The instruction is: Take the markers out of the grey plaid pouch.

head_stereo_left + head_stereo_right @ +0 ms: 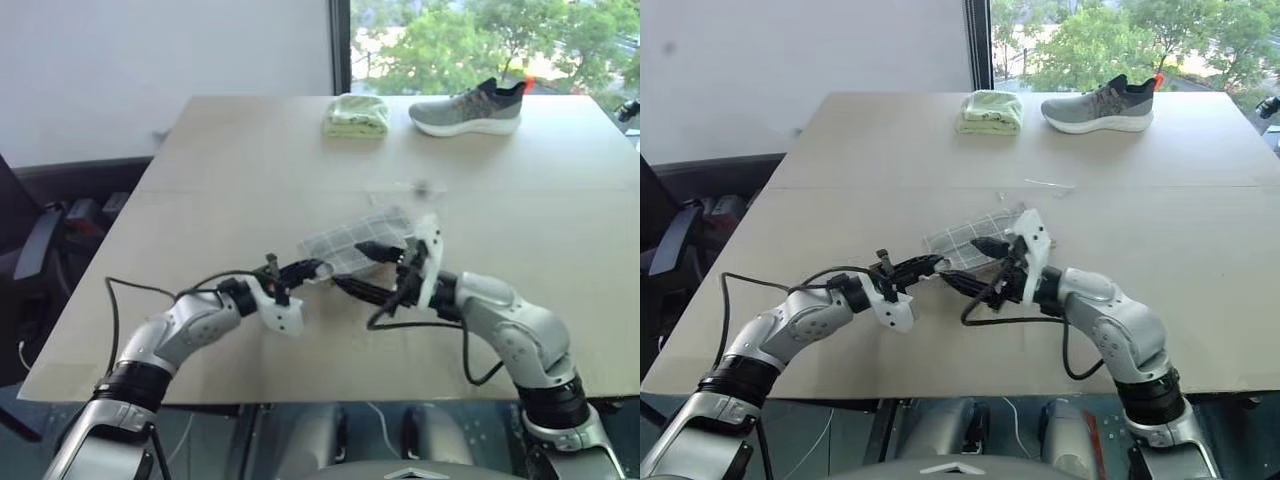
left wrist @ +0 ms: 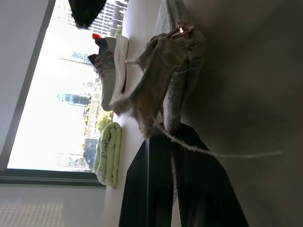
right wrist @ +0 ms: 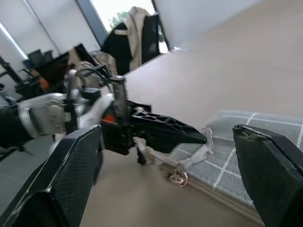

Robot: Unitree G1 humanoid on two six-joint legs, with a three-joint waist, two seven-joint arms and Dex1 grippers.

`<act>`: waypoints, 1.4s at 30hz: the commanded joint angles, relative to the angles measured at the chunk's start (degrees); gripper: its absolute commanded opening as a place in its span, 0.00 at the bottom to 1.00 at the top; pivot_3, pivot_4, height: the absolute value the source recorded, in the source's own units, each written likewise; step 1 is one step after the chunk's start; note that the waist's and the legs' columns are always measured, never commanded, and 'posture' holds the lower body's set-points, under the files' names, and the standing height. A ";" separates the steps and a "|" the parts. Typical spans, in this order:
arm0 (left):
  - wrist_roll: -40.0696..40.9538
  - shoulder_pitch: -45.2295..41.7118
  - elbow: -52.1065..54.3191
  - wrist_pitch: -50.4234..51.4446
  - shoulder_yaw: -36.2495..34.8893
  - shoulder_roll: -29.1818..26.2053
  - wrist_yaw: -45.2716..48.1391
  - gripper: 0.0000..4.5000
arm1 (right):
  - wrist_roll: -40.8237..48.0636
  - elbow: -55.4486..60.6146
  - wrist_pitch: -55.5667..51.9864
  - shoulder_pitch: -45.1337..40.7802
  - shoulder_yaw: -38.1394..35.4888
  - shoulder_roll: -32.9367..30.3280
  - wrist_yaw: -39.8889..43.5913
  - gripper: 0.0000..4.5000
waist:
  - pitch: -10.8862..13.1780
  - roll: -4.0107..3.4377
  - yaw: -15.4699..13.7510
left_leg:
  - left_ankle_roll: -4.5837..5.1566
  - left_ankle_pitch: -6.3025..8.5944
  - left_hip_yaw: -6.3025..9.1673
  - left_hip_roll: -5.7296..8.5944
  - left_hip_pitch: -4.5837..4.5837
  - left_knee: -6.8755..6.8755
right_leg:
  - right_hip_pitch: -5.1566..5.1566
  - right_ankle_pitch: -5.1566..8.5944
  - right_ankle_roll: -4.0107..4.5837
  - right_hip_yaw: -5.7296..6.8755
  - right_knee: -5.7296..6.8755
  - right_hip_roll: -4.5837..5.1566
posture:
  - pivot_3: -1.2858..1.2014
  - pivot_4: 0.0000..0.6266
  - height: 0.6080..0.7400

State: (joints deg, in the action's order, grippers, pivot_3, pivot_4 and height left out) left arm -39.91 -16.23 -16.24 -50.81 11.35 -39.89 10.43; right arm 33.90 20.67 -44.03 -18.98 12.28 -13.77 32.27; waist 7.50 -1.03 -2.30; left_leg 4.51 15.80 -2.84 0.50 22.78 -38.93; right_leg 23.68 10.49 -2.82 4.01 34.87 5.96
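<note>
The grey plaid pouch [image 1: 352, 240] lies flat on the table [image 1: 200, 200] around the middle, directly ahead of both arms. The left gripper [image 1: 312, 268] is pressed together on the pouch's near corner, where the pull cord and a ring sit at the fabric's end. The right gripper [image 1: 362, 268] stands spread wide just beside the same end, one finger over the pouch and one off it, holding nothing. No markers are visible; they are presumably inside the pouch. Risk one: the left pinch appears to hold only a thin fold of fabric or the cord, so a pull from the other side could strip it free and let the pouch slide across the smooth table. Risk two: the two grippers are very close together, so a closing or inward move by the right one could strike the left fingers [image 3: 161, 127] instead of the opening. Risk three: if the right fingers clamp both fabric layers, the mouth stays shut and the contents stay trapped. Around the work area, a folded pale green cloth [image 1: 356, 115] and a grey sneaker [image 1: 467, 108] lie at the far edge, well apart from the pouch, and nothing lies between the pouch and the grippers
</note>
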 commanded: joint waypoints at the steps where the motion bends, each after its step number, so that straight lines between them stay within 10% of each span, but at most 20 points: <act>1: -2.53 1.92 1.18 1.02 3.39 1.49 -0.69 0.03 | -2.44 -3.60 -1.83 -2.12 0.75 2.90 -4.83 1.00 | 0.00 0.00 0.03 | 0.00 0.00 0.00 0.00 0.00 0.00 | 0.00 0.01 -0.01 0.00 0.00 -0.01 | 0.52 0.24 1.00; 9: -2.71 4.03 4.88 3.09 3.92 2.89 -1.35 0.00 | -9.00 -8.81 -3.15 -3.88 3.17 2.22 -6.89 0.89 | 0.00 -0.01 0.27 | -0.05 -0.03 0.04 -0.01 -0.01 0.01 | 0.01 0.13 -0.21 0.05 0.05 -0.05 | 0.52 0.24 1.00; 18: -1.79 4.41 6.01 4.29 3.78 3.37 -1.35 0.00 | -14.11 -8.00 0.10 -4.27 6.70 -0.27 -4.80 0.01 | 0.00 -0.01 0.66 | 0.01 0.00 0.07 -0.02 -0.01 0.03 | 0.01 0.18 -0.29 0.07 0.05 -0.06 | 0.52 0.24 1.00; 42: -0.56 4.39 6.01 5.33 5.65 4.30 0.87 0.00 | -6.36 -2.41 -7.22 -2.49 -14.36 18.38 -25.77 0.01 | 0.02 -0.03 1.48 | -0.05 -0.02 0.12 -0.02 -0.03 0.30 | 0.06 0.19 -0.29 0.11 0.00 -0.03 | 0.52 0.24 1.00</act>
State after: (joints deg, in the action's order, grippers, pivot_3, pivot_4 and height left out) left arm -39.79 -13.23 -9.53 -45.30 13.17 -36.45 9.88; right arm 26.04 15.34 -50.43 -21.73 -1.10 3.72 7.68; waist 7.52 -1.06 -0.83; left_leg 4.46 15.79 -2.73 0.48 22.75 -38.62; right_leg 23.74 10.68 -3.12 4.12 34.86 5.93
